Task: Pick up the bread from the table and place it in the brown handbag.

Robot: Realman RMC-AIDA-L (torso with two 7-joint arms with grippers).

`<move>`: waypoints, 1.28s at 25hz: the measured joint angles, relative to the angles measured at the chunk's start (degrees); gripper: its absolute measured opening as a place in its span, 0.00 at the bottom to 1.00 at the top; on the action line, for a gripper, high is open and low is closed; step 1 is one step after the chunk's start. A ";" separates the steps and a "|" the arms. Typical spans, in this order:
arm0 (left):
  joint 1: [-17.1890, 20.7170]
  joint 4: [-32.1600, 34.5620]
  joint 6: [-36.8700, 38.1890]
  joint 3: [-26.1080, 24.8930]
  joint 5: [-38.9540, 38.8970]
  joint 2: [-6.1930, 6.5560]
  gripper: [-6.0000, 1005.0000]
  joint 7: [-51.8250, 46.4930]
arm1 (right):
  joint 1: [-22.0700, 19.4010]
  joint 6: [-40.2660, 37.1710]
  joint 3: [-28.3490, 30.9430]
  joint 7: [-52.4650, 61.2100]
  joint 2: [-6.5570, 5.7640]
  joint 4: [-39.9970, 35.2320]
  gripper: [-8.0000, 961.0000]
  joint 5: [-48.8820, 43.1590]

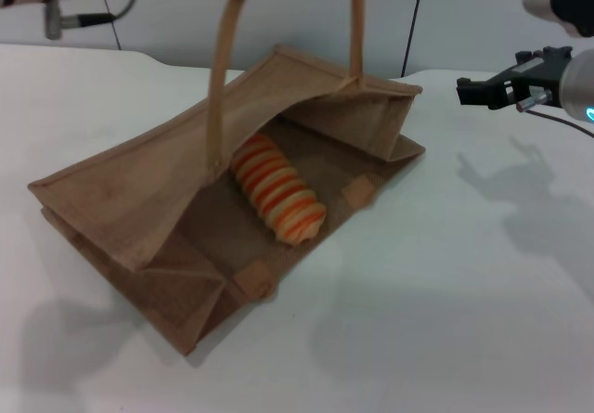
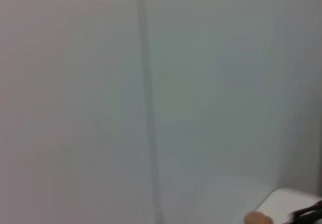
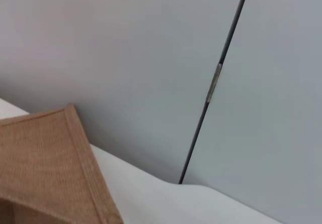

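the bread (image 1: 277, 188) is lying inside the brown handbag (image 1: 139, 200), long axis slanting toward its mouth; the right claw (image 1: 467, 91) is hanging empty, fully open, nearer; the left claw's state i cannot tell.

pale grey wall panels (image 3: 126, 58), dark vertical seam (image 3: 221, 78)

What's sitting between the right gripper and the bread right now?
In the head view, the brown handbag's raised far corner and side wall stand between the right gripper and the bread, which lies inside the bag's mouth. Otherwise only bare table.
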 joint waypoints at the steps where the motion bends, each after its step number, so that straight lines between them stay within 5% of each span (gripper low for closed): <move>1: -0.06 -2.71 -0.83 0.28 -5.41 0.02 0.55 4.75 | 0.15 -0.50 -0.07 0.27 0.00 0.11 0.92 0.05; 10: -0.73 -10.56 -6.25 -0.16 -17.38 0.14 0.71 16.54 | 0.38 -1.91 0.12 0.46 -0.01 1.62 0.92 0.68; 16: 0.42 -11.78 -4.19 -0.70 -18.50 -0.01 0.70 19.79 | -0.41 -7.10 -0.91 0.02 -0.05 3.28 0.92 2.63; 24: 5.43 -17.85 7.14 -1.15 -23.05 -0.47 0.70 31.27 | -6.52 -26.31 -6.63 0.35 0.09 3.45 0.92 2.75; 32: 8.38 -28.92 12.12 -0.91 -40.24 -0.58 0.70 51.46 | -11.24 -45.54 -11.35 0.12 0.08 7.33 0.92 2.51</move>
